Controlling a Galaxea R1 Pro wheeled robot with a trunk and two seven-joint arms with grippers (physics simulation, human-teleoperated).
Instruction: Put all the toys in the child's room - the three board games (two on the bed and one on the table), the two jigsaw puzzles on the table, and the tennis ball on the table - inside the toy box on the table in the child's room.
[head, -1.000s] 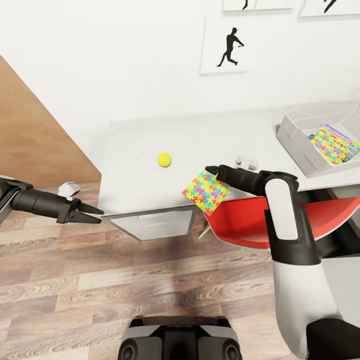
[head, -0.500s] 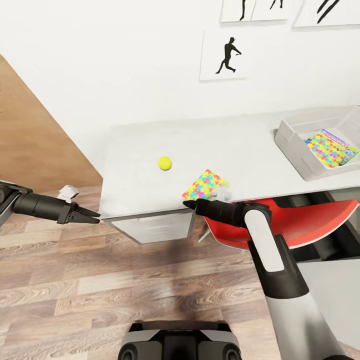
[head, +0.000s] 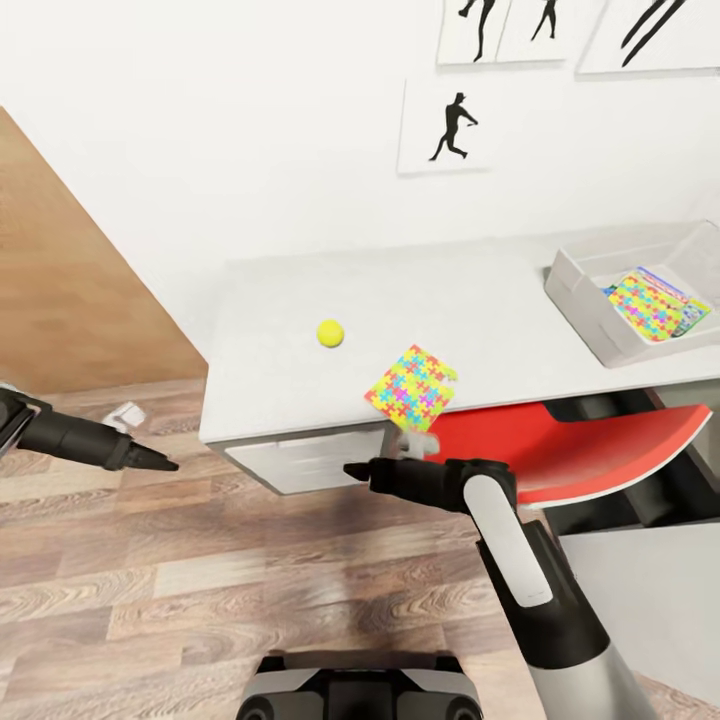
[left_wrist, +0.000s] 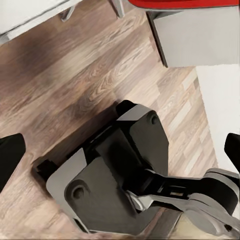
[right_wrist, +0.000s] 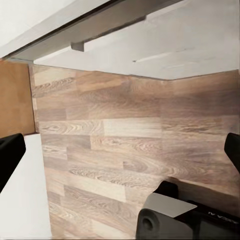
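Puzzle (head: 412, 388) overhanging bench (head: 300, 300) front edge; ball (head: 330, 333) mid-bench; second puzzle (head: 645, 305) inside toy box (head: 575, 290). Right hand (head: 350, 469) empty, fingers apart, below edge; left hand (head: 165, 463) fingers apart.

White wall (head: 250, 120), wood-plank floor (head: 250, 590), red chair (head: 580, 450)

A yellow-green tennis ball (head: 330, 333) and a multicoloured jigsaw puzzle (head: 411, 388) are seen on the pale grey table (head: 300, 300); at three o'clock, a light-grey toy box (head: 578, 295).

Child's room: baseball silhouette pictures (head: 455, 127), toys.
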